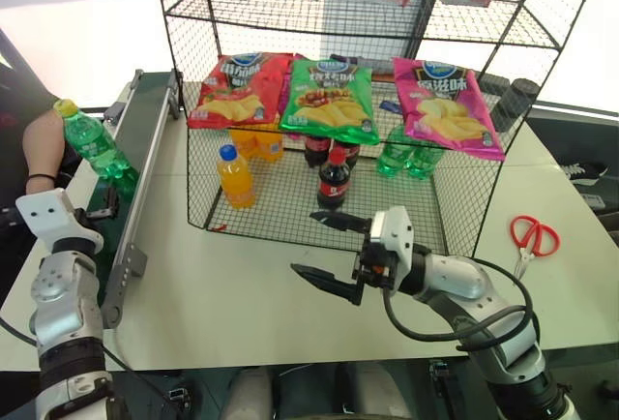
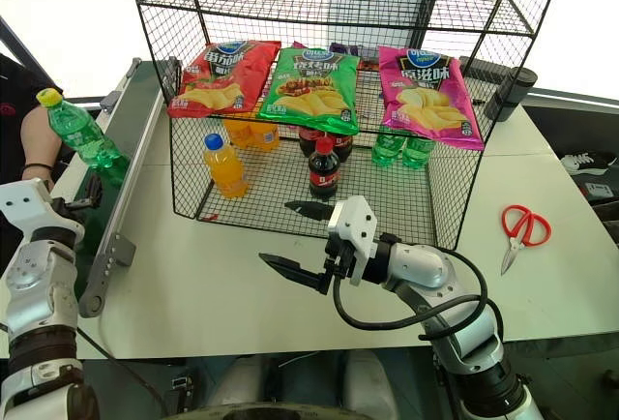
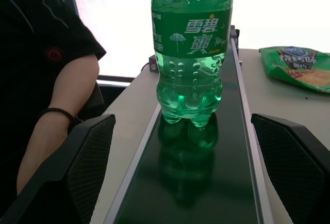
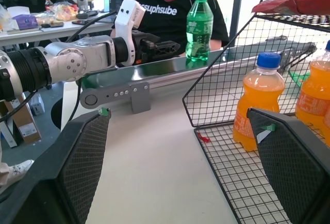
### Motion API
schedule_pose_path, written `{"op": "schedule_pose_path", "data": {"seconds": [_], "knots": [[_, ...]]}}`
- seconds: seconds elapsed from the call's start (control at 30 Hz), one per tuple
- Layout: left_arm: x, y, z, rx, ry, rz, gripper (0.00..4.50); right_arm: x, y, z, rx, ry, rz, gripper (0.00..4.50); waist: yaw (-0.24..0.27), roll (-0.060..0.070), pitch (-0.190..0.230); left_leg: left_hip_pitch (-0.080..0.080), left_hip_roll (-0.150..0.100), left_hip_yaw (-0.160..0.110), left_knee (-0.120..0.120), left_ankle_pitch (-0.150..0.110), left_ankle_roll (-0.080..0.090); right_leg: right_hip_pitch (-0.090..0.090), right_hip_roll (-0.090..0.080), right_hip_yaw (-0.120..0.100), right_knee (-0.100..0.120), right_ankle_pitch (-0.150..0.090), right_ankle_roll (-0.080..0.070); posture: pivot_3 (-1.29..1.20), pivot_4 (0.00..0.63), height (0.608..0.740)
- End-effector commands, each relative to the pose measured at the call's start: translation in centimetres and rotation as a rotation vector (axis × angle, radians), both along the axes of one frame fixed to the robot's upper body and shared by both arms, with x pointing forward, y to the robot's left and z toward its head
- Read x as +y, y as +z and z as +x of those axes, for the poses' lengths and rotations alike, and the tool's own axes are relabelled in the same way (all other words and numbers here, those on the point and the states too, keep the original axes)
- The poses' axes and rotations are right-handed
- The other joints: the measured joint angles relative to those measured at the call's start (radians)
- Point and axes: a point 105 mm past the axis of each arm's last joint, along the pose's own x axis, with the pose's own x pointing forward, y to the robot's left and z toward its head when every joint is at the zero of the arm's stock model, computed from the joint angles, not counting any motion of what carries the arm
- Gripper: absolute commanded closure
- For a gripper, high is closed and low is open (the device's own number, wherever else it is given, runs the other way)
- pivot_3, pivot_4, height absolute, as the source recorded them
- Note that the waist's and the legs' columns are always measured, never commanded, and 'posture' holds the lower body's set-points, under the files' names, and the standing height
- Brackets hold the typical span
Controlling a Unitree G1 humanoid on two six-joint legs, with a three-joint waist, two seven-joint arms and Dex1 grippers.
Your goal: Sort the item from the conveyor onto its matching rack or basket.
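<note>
1. The black wire basket (image 1: pixel 455 217) stands on the table; the right wrist view adds a seated person in black (image 4: pixel 170 7) behind the conveyor (image 1: pixel 131 207).
2. The right gripper (image 1: pixel 327 251), fingers spread, hangs empty before the basket.
3. The left gripper (image 4: pixel 154 47), spread wide, faces the green bottle (image 3: pixel 191 48) standing upright on the belt just ahead, untouched.

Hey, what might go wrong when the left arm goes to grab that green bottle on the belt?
1. The green bottle stands tall and upright on the belt; a nudge from one finger of the open left gripper may tip it.
2. A person's arm sits right beside the belt, near the reach.
</note>
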Motion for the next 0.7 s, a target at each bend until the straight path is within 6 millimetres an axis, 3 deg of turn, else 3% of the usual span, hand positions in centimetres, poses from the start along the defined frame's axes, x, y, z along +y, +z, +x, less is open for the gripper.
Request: {"op": "schedule_pose_path", "data": {"seconds": [0.03, 0.4, 0.47, 0.57, 0.7], "knots": [[0.22, 1.24, 0.18, -0.037, 0.006, 0.028, 0.00, 0.26, 0.75, -0.58, -0.035, 0.028, 0.028, 0.10, 0.000, 0.000, 0.000, 0.000, 0.000, 0.000, 0.000, 0.000, 0.000, 0.000, 0.000, 0.000, 0.000, 0.000, 0.000, 0.00, 0.150, 0.740], [0.56, 0.97, 0.29, -0.021, 0.023, 0.031, 0.00, 0.35, 0.38, -0.66, -0.027, 0.038, 0.030, 0.10, 0.000, 0.000, 0.000, 0.000, 0.000, 0.000, 0.000, 0.000, 0.000, 0.000, -0.001, 0.000, 0.000, 0.000, 0.000, 0.00, 0.150, 0.740], [0.59, 0.81, 0.34, -0.016, 0.024, 0.024, 0.53, 0.35, 0.42, -0.64, -0.027, 0.038, 0.030, 0.00, 0.000, 0.000, 0.000, 0.000, -0.001, 0.000, 0.000, 0.000, 0.000, 0.000, -0.001, 0.000, 0.000, 0.000, 0.000, 0.00, 0.150, 0.740], [0.66, 0.73, 0.33, -0.016, 0.028, 0.020, 1.77, 0.26, 0.48, -0.57, -0.029, 0.035, 0.030, 0.00, 0.002, 0.000, 0.000, 0.000, -0.001, 0.000, 0.000, 0.000, 0.000, 0.000, -0.002, 0.000, 0.000, 0.000, 0.000, 0.00, 0.150, 0.740], [0.51, 1.21, 0.21, -0.039, 0.014, 0.023, 1.80, 0.16, 0.47, -0.47, -0.027, 0.033, 0.032, 0.00, 0.001, 0.000, 0.000, 0.000, -0.002, 0.000, 0.000, 0.000, 0.000, 0.000, -0.003, -0.001, 0.000, 0.000, -0.001, 0.00, 0.150, 0.740]]}}
